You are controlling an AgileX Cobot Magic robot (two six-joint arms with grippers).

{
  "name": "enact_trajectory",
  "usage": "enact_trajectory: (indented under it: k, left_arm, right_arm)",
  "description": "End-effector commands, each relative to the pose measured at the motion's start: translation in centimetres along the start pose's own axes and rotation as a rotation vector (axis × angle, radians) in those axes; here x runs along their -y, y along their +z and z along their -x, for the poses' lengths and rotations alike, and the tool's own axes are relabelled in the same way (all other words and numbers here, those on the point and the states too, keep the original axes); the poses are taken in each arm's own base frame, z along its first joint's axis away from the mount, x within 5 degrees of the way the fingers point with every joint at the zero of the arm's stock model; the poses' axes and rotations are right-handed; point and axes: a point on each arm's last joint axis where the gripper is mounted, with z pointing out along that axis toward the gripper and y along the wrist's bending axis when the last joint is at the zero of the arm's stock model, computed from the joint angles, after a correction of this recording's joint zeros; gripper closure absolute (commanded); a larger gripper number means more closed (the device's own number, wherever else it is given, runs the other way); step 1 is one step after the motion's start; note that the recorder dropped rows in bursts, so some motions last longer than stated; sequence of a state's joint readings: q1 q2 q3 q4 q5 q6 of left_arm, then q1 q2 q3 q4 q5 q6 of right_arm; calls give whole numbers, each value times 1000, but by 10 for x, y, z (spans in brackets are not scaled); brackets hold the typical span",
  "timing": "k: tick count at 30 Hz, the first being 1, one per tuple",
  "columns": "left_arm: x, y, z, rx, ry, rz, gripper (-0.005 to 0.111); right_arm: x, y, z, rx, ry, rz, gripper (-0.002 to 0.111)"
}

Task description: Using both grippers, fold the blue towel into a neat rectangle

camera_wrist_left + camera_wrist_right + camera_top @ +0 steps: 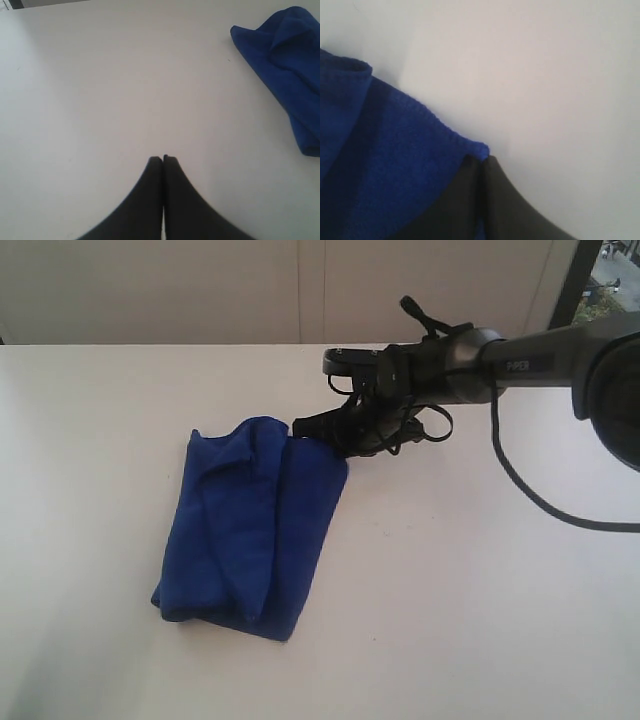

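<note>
The left gripper (pixel 162 159) shows only in its own wrist view: two smooth, matt black fingers (pixel 150 195), curved and tapering, pressed flat together over the bare white table (pixel 100 100), well apart from the cloth.

In the exterior view the blue towel (pixel 250 530) lies left of centre on the table (pixel 100 590). It is a deep royal-blue terry cloth with a nubby pile, bunched into a rough oblong that slants toward the lower left. A thick rolled fold runs down its middle, and the edges are uneven.

At the towel's upper right corner the right gripper (pixel 308 426) meets the cloth. Its wrist view shows the black fingertips closed, pinching the stitched hem corner (pixel 479 149).

The dark grey arm (pixel 520 365) stretches in from the right edge, a thin black cable (pixel 520 490) looping beneath it.
</note>
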State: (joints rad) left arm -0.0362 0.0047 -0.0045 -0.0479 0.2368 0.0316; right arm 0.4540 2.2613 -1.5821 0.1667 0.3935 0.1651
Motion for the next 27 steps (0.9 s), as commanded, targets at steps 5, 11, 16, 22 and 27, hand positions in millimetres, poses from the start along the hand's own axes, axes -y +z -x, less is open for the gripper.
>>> enact_trajectory:
  k: [5, 11, 16, 22, 27]
  left_arm:
    - [0, 0, -1, 0, -9, 4, 107]
    - [0, 0, -1, 0, -9, 4, 107]
    - [0, 0, -1, 0, -9, 4, 107]
    - [0, 0, -1, 0, -9, 4, 107]
    - [0, 0, -1, 0, -9, 4, 107]
  right_arm:
    - [-9, -34, 16, 53, -20, 19, 108]
    - [-13, -59, 20, 27, -63, 22, 108]
    - [-13, -57, 18, 9, -63, 19, 108]
    - [-13, -57, 18, 11, -63, 19, 108]
    - [-13, -57, 18, 13, -63, 19, 108]
